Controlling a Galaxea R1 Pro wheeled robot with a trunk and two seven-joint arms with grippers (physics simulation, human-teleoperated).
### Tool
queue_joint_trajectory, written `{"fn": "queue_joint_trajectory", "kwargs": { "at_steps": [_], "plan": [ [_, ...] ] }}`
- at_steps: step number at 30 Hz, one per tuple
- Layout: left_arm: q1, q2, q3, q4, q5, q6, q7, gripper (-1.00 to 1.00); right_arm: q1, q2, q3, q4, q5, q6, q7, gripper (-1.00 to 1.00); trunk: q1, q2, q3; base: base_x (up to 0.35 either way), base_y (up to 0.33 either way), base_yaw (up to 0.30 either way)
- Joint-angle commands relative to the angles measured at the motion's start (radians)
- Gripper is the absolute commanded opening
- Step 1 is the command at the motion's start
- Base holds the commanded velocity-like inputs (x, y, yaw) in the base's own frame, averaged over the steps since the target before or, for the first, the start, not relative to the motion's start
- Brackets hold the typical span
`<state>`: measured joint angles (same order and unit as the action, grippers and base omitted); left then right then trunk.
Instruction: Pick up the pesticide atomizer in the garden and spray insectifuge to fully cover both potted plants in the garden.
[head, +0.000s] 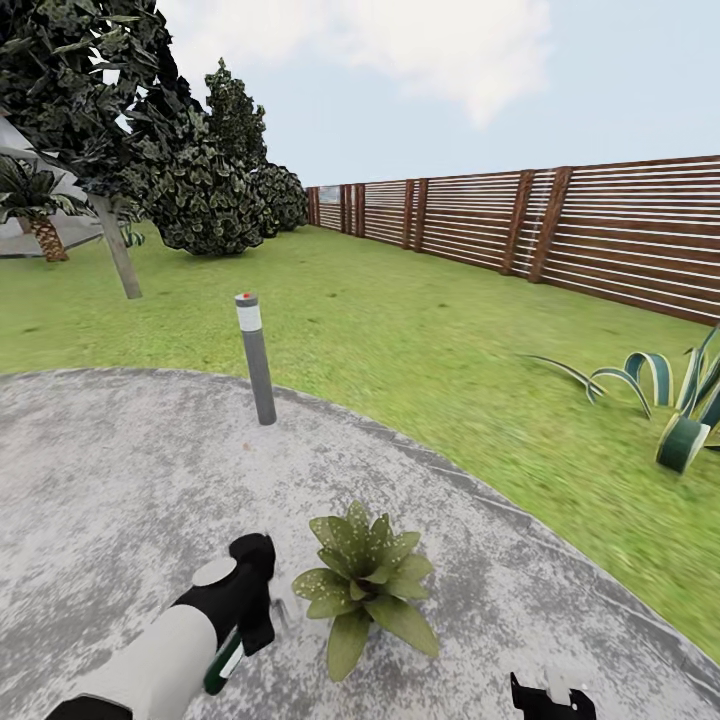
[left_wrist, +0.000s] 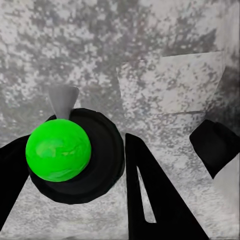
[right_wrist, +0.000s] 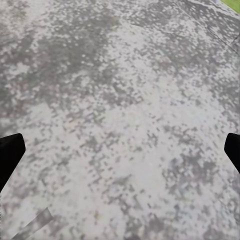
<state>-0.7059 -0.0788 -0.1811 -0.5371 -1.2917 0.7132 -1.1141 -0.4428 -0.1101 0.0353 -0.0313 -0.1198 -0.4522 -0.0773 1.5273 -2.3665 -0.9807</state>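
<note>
Green speckled potted plant (head: 365, 585) — seemingly potless

Speckled green potted plant (head: 367, 585) on mottled grey patio (head: 120, 480) (brown fence (head: 560, 230)).

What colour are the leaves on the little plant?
Green with pale speckles, on the potted plant; best in the head view.

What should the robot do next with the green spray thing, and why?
Probably turn the left pincer a bit so the sprayer it grips points at the plant, then squirt. The sprayer is already held between the pincer's fingers, and the speckled plant sits right beside that arm on the grey patio. I can't tell exactly where the nozzle faces now.
</note>
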Motion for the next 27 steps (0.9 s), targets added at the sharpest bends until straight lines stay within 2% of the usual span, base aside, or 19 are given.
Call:
{"fn": "queue_joint_trajectory", "kwargs": {
  "at_steps": [1, 2, 5, 7, 14, 17, 22, 25, 27],
  "plan": [
    [-0.002, 0.002, -0.002, -0.002, -0.013, 0.007, -0.038, -1.00, -0.001, 0.000, 0.005, 0.001, -0.009, -0.003, 0.001, 1.00, 0.000, 0.000, -0.001, 0.000, 0.000, 0.000],
    [-0.009, 0.000, 0.000, -0.004, -0.037, 0.008, -0.065, -1.00, -0.001, 0.000, 0.005, 0.001, -0.009, -0.003, 0.001, 1.00, 0.000, 0.000, -0.001, 0.000, 0.000, 0.000],
    [-0.018, -0.012, 0.003, -0.014, -0.108, 0.045, -0.078, -1.00, -0.001, 0.000, 0.005, 0.001, -0.009, -0.003, 0.001, 1.00, 0.000, 0.000, -0.001, 0.000, 0.000, 0.000],
    [-0.025, -0.017, 0.003, -0.015, -0.126, 0.061, -0.079, -1.00, -0.001, 0.000, 0.005, 0.001, -0.009, -0.003, 0.001, 1.00, 0.000, 0.000, -0.001, 0.000, 0.000, 0.000],
    [-0.013, -0.016, 0.004, -0.001, -0.132, 0.064, -0.079, -1.00, -0.001, 0.000, 0.005, 0.001, -0.009, -0.003, 0.001, 1.00, 0.000, 0.000, -0.001, 0.216, 0.038, 0.000],
    [-0.011, -0.016, 0.005, 0.012, -0.131, 0.062, -0.079, -1.00, -0.001, 0.000, 0.005, 0.001, -0.009, -0.003, 0.001, 1.00, 0.000, 0.000, -0.001, 0.028, 0.001, 0.000],
    [-0.007, -0.007, 0.006, 0.100, -0.128, 0.060, -0.066, -1.00, -0.001, 0.000, 0.005, 0.001, -0.009, -0.003, 0.001, 1.00, 0.000, 0.000, -0.001, 0.001, 0.000, 0.000],
    [-0.007, -0.003, 0.010, 0.103, -0.129, 0.061, -0.064, -1.00, -0.001, 0.000, 0.005, 0.001, -0.009, -0.003, 0.001, 1.00, 0.000, 0.000, -0.001, 0.000, 0.000, 0.000],
    [-0.012, 0.011, 0.009, 0.091, -0.132, 0.062, -0.061, -1.00, -0.001, -0.003, 0.005, 0.002, -0.009, -0.003, 0.001, 1.00, 0.000, 0.000, -0.001, 0.000, 0.000, 0.000]
  ]
}}
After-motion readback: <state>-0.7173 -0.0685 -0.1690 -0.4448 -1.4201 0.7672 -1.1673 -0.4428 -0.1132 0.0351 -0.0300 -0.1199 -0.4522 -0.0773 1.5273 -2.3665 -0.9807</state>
